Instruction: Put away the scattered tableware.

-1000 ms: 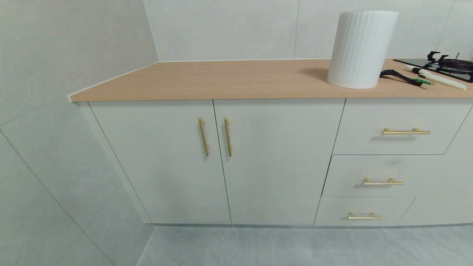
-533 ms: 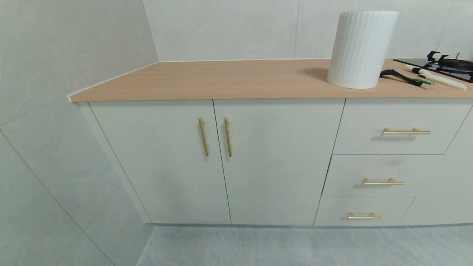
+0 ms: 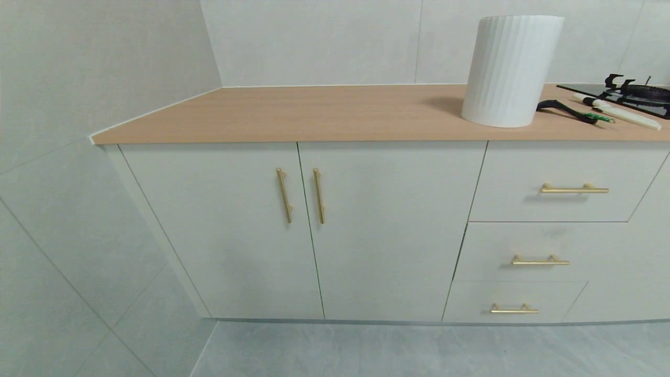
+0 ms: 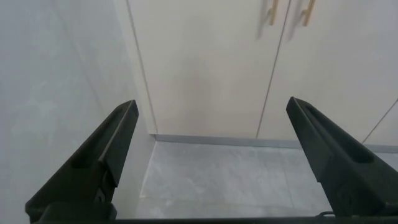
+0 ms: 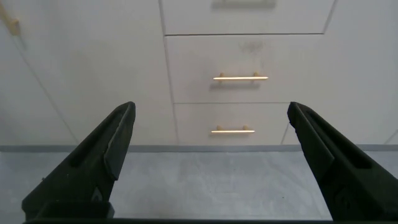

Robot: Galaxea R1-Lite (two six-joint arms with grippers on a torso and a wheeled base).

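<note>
1. Approach step, by my judgement: the scattered tableware lies at the countertop's right end, just beside the white ribbed container (probably its holder).
2. The left gripper and right gripper hang low facing the cabinet, fingers spread and empty. Next they need raising toward the tableware.
3. Individual pieces are hard to identify.

Left end effector and right end effector: matte black, flat fingers tapering to blunt tips.

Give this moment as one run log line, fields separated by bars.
left gripper open, empty | right gripper open, empty | utensils on countertop beside white container | drawers shut
</note>
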